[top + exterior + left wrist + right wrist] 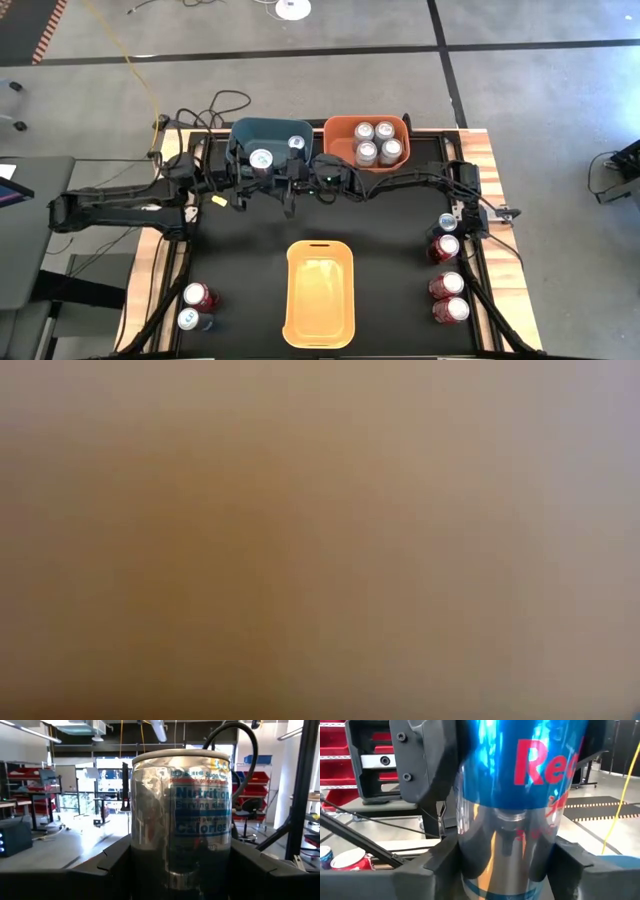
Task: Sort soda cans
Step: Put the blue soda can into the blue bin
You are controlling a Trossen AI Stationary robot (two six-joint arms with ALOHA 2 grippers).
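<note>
High view: my left gripper (262, 172) clamps a can (261, 159) at the blue bin's (245, 133) edge; my right gripper (297, 160) clamps a blue can (520, 795) beside it.

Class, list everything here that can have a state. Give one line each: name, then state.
left gripper: shut on silver can, upright, at the blue bin.
right gripper: shut on blue can.
orange bin: holds four upright cans.
yellow bin: empty.
loose cans: six upright on the table, unsorted.
low view: shows nothing usable.
</note>
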